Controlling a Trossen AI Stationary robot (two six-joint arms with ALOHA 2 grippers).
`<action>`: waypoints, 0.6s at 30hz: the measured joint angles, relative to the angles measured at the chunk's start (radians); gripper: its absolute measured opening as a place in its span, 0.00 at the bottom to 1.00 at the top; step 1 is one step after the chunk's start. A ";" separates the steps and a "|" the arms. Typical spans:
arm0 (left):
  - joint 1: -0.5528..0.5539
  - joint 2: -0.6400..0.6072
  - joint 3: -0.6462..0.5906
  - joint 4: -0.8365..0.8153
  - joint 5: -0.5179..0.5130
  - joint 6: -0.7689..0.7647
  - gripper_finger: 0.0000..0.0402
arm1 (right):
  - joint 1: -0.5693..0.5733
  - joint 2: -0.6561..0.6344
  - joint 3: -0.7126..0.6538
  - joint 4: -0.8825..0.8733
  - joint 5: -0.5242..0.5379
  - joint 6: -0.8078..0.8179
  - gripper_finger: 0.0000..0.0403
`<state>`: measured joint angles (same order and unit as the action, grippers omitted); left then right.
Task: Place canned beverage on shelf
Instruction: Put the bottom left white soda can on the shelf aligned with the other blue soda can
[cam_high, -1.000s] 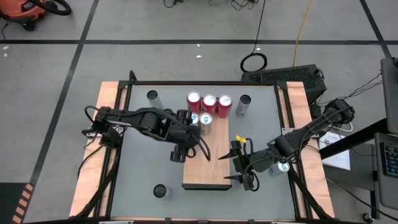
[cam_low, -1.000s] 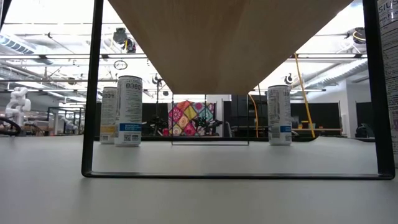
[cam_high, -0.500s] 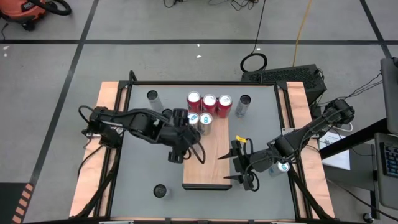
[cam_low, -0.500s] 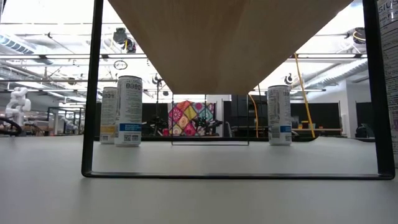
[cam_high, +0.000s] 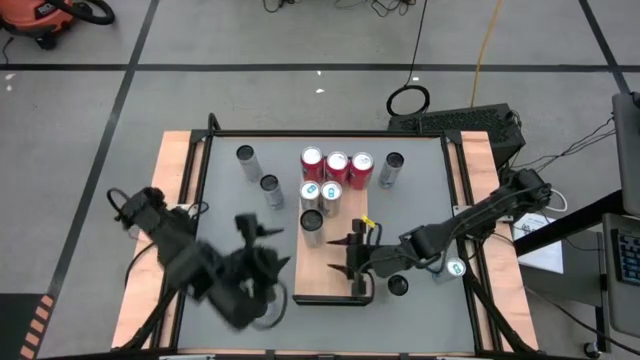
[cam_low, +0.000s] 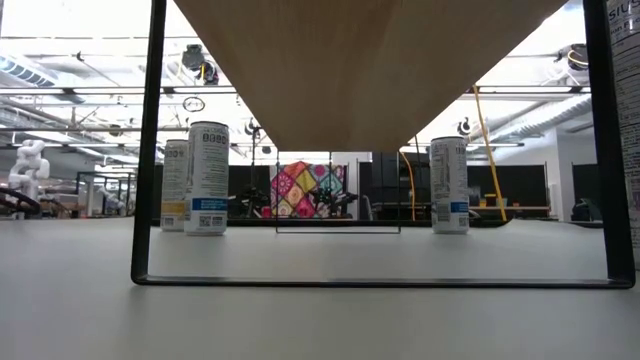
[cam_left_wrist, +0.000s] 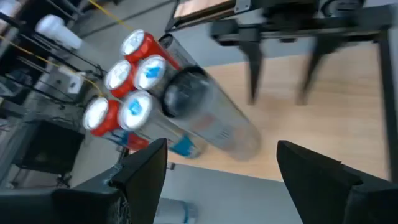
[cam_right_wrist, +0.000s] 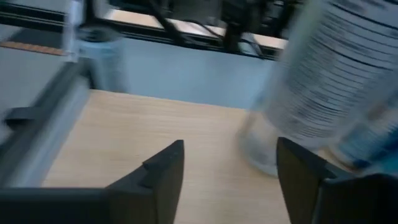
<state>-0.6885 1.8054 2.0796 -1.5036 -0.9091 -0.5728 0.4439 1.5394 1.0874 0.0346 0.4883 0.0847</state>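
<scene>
The shelf (cam_high: 332, 282) is a light-brown board with a dark rim on a dark metal frame (cam_low: 148, 150). A tall silver can (cam_high: 312, 226) stands upright at its left edge, about midway along, and also shows in the left wrist view (cam_left_wrist: 208, 118). My left gripper (cam_high: 262, 242) is open and empty, left of the shelf and apart from the can. My right gripper (cam_high: 340, 258) is open and empty, above the middle of the shelf. In the right wrist view the can (cam_right_wrist: 323, 81) is blurred, beyond the open fingers.
Three red cans (cam_high: 336, 163) and two blue-topped cans (cam_high: 320, 190) stand on the far part of the shelf. Single cans stand at the far left (cam_high: 246, 155), left of the cluster (cam_high: 270, 186), the far right (cam_high: 392, 166), and right of the shelf (cam_high: 398, 286).
My left gripper has drawn back fast from the shelf's left side toward the table's near left corner. The silver can now stands on the shelf in front of the other cans. My right gripper has moved toward the table's left, over the shelf, uncovering a can beside the shelf's right edge.
</scene>
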 joint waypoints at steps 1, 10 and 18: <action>-0.027 0.001 -0.034 0.004 -0.033 -0.056 0.73 | -0.006 0.001 0.000 -0.005 0.021 0.002 0.44; -0.084 0.002 -0.372 0.218 -0.081 -0.251 0.65 | -0.026 -0.010 0.000 -0.009 0.037 -0.004 0.29; -0.077 -0.023 -0.479 0.391 -0.024 -0.083 0.52 | -0.018 -0.009 0.000 -0.040 0.035 0.035 0.25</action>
<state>-0.7656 1.7828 1.6006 -1.1124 -0.9328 -0.6558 0.4259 1.5303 1.0874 -0.0055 0.5232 0.1196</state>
